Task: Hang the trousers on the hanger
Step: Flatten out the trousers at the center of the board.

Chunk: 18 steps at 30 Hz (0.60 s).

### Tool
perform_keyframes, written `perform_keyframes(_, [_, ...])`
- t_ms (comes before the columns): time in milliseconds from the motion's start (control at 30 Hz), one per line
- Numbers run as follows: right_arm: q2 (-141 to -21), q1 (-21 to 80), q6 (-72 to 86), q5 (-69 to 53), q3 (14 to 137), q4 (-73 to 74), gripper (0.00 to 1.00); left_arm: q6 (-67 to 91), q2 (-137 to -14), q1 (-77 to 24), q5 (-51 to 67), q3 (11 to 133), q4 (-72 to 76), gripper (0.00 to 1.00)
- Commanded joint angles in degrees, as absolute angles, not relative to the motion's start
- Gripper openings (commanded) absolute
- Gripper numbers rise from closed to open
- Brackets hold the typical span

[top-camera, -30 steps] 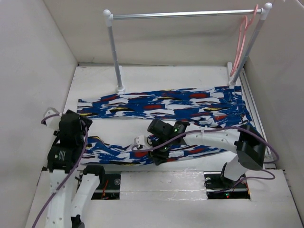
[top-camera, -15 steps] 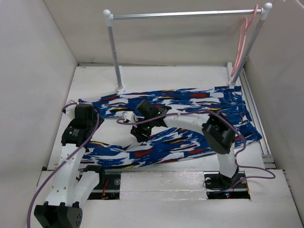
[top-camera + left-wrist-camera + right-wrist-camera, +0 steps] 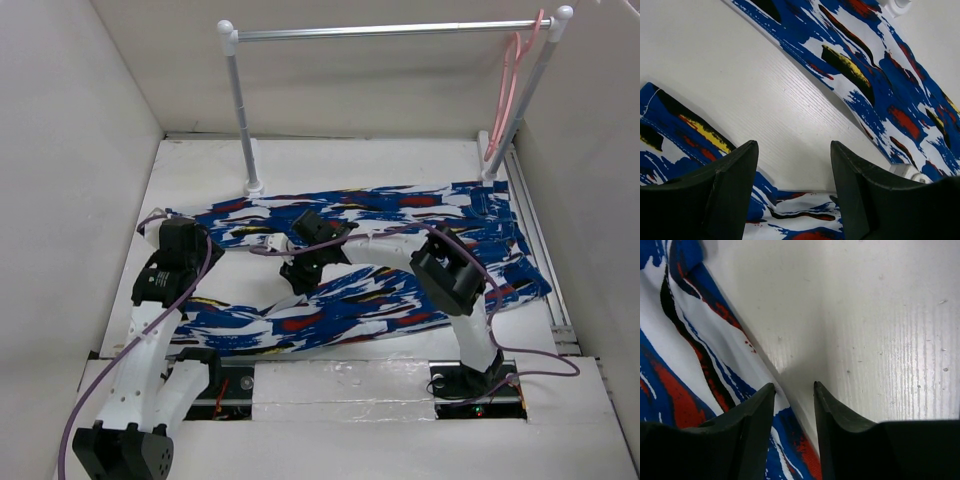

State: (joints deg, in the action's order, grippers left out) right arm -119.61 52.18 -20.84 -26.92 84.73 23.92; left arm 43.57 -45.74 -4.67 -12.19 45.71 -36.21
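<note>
Two claws: left claw apart, right claw narrowly apart; one trousers, one hanger.

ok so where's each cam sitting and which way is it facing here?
Top external: above and behind the robot, looking down at the table, trousers, rail and hanger; left arm and right arm show.
Left wrist: facing down over both trouser legs; the left pincer shows, open.
Right wrist: low over one leg's edge; the right pincer shows.
Shared: all views show trousers and table.
</note>
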Motion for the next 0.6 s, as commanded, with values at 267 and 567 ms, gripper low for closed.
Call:
perform_keyframes(267, [-117.95,52.56,-23.91,-36.21,80.86,27.59,0.33,43.07,-44.91,-4.48,-12.30,45.35,-35.42,0.56])
perform_keyframes(567, [-116.02,48.26,-15.56,-32.18,83.67,16.54,0.00,44.65,-48.51,-4.48,-8.26,42.89,-33.58,0.56])
